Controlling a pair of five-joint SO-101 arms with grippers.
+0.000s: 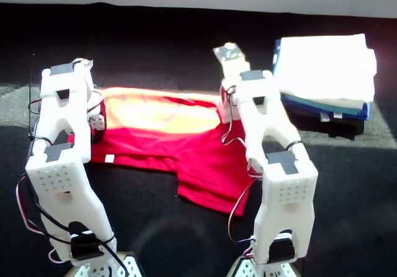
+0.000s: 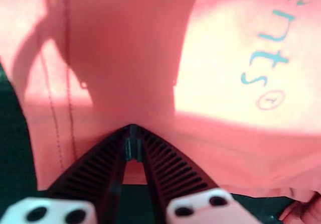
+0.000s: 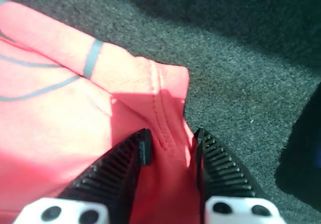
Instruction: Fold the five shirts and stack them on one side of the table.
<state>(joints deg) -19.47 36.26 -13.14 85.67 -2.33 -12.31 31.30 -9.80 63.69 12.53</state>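
A red shirt (image 1: 167,137) lies spread across the middle of the dark table, partly folded, with one part trailing toward the front. My left gripper (image 2: 132,136) is down at the shirt's left edge, its fingers pinched together on the red cloth (image 2: 150,58). At the shirt's right edge is my right gripper (image 3: 170,143), open, with a hemmed fold of the shirt (image 3: 160,113) lying between its fingers (image 3: 125,158). In the high view the left gripper (image 1: 97,125) and right gripper (image 1: 224,110) sit at opposite ends of the shirt.
A stack of folded shirts (image 1: 325,75), white on top with blue and dark ones below, sits at the back right. Dark carpet-like table surface (image 3: 241,58) lies bare beyond the shirt's right edge and along the front (image 1: 167,233).
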